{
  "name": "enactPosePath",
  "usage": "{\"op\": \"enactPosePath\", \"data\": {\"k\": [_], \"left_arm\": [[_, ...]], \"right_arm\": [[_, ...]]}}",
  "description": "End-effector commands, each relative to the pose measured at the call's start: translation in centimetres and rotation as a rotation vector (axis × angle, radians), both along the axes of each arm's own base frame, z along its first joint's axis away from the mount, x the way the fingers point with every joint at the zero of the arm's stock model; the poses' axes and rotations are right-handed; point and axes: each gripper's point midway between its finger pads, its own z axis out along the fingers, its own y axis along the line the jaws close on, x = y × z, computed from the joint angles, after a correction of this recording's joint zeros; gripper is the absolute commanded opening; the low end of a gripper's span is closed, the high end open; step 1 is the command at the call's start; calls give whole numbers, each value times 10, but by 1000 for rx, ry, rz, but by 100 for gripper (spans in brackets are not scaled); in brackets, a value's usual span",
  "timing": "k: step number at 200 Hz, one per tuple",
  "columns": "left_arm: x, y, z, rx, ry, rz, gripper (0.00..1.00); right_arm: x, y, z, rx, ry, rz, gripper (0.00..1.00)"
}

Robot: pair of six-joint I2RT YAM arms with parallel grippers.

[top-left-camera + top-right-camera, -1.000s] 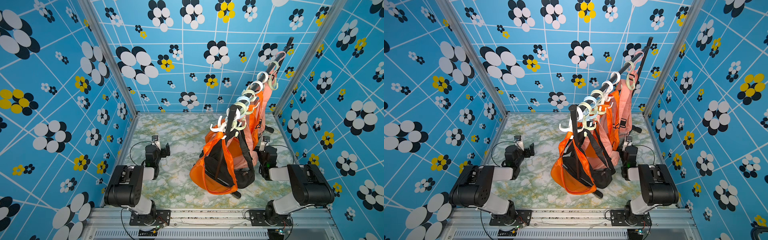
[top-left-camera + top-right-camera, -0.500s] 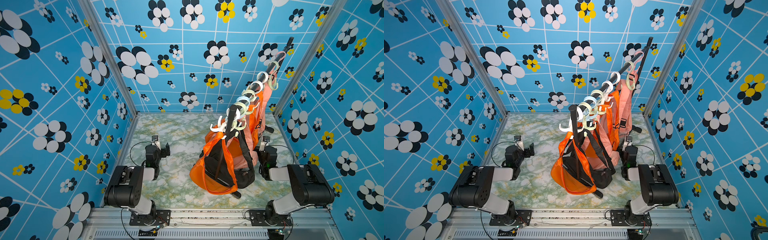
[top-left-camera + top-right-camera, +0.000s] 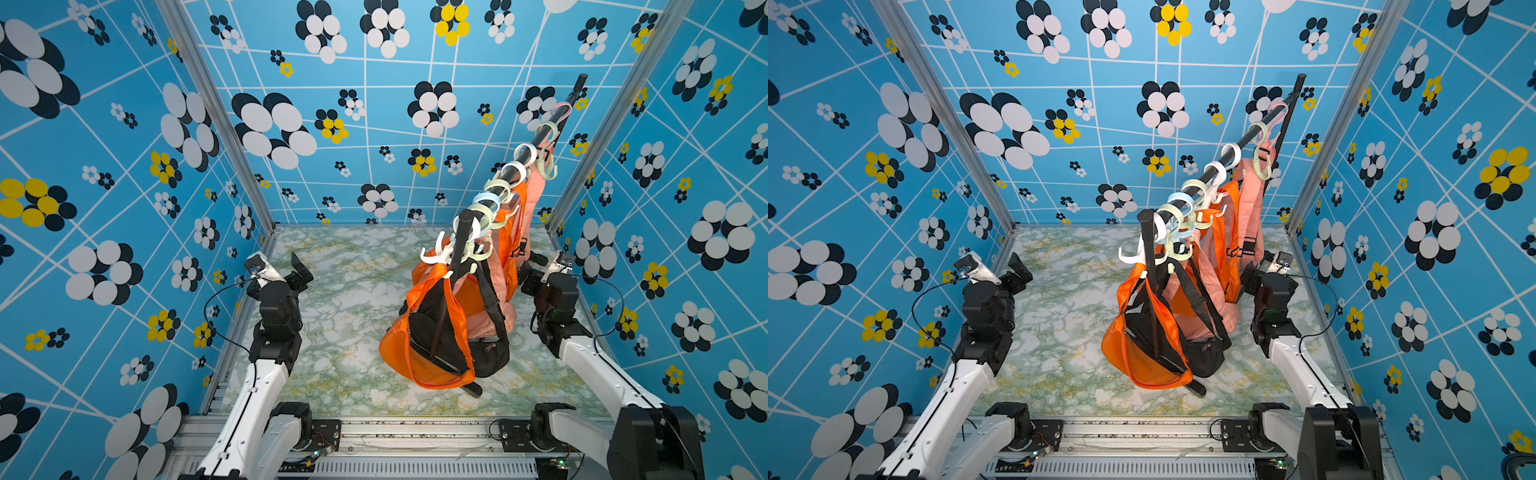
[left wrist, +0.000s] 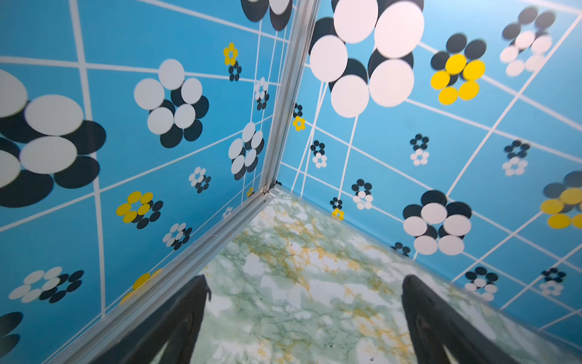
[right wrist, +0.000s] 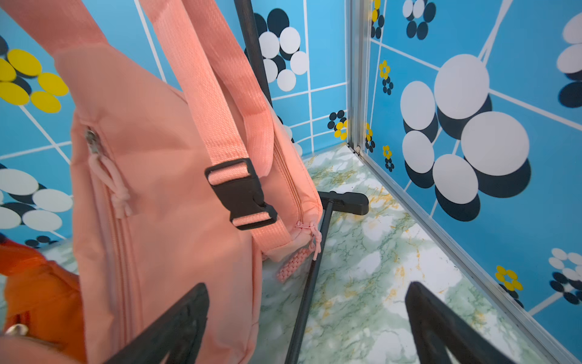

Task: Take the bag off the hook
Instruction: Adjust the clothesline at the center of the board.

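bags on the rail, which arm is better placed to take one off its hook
Right, probably. The right gripper sits open beside the pink bag, its strap and buckle close in the wrist view. The left gripper, also open, faces a wall corner, away from the rack.

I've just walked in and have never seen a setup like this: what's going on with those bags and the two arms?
Two robot arms are meant to take a bag off its hook, but nothing is picked up yet. The left gripper is open and empty, facing a corner of the booth. The right gripper is open right beside a pink bag, not gripping it. That bag, the orange bag and a black bag all hang from plastic hooks on the black rail.
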Motion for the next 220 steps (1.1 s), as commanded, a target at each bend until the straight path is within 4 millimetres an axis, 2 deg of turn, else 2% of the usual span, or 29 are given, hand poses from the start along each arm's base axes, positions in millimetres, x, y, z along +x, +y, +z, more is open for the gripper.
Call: {"op": "enactPosePath", "data": {"k": [1,19,42,52,76,81,90,96,106,118,138,158,171,191,220], "left_arm": [[-18,-1,-4,-142,69,5,99],[-26,3,22,-225,62,36,99],[-17,-8,57,-283,25,-31,99],[-12,-16,71,-310,0,-81,99],[-3,-39,95,-295,-74,-242,99],[-2,-47,100,-286,-90,-297,100],[2,-67,110,-264,-113,-411,92],[4,-82,117,-247,-116,-488,87],[5,-107,125,-214,-86,-596,86],[3,-142,133,-136,-28,-711,90],[-17,-207,151,33,14,-931,94],[-46,-264,168,126,-1,-1150,98],[-67,-292,181,139,-33,-1291,99],[-95,-320,200,145,-97,-1464,99],[-125,-337,217,162,-166,-1609,98]], "right_arm": [[-25,-13,-3,59,126,-116,99],[-28,-16,21,48,131,-135,99],[-22,-5,52,40,127,-62,99],[-13,17,64,64,123,65,99],[-1,73,94,106,136,350,84],[1,84,101,108,138,395,80],[2,94,111,115,135,444,72],[0,114,121,119,123,518,65],[-2,124,136,126,84,560,62],[-5,126,155,124,15,572,60],[-7,122,175,112,-48,555,58],[-4,117,173,115,-6,520,59],[-2,118,167,143,33,513,61],[-3,130,163,217,70,562,63],[-8,136,169,256,60,592,64]]}}
